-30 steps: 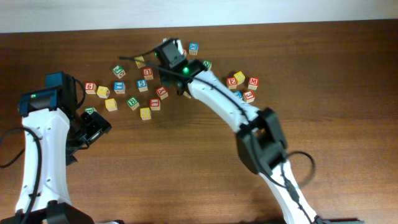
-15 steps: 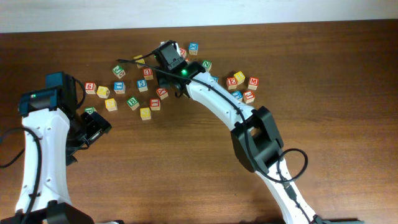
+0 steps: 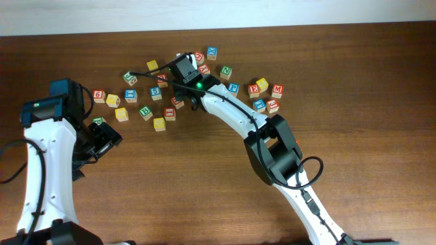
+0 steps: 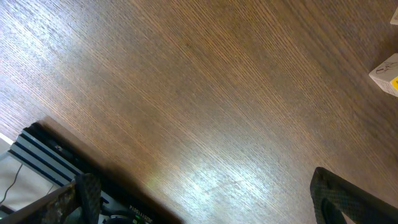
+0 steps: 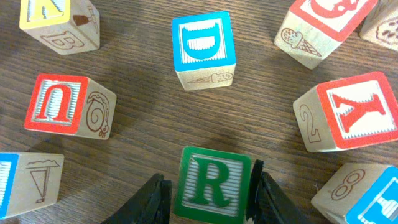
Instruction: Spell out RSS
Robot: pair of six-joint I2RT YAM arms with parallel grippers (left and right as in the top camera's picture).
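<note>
In the right wrist view, the cube with a green R (image 5: 212,183) is held tilted between the jaws of my right gripper (image 5: 209,194). The right finger is against its side and the left finger is against the other side. In the overhead view my right gripper (image 3: 182,71) is over the cube cluster and hides the R cube. Several yellow-faced cubes lie in the cluster, such as two at the left (image 3: 113,100) (image 3: 121,114); their letters cannot be read. My left gripper (image 3: 102,139) (image 4: 211,208) is wide open and empty over bare wood.
Around the R cube lie a blue D cube (image 5: 203,48), a red U cube (image 5: 62,104), a red-lettered cube (image 5: 351,115) and a yellow cube (image 5: 59,22). More cubes lie right of the arm (image 3: 262,87). A cube's edge (image 4: 387,73) shows in the left wrist view.
My right gripper has come down over the cluster. The left arm has not moved.
</note>
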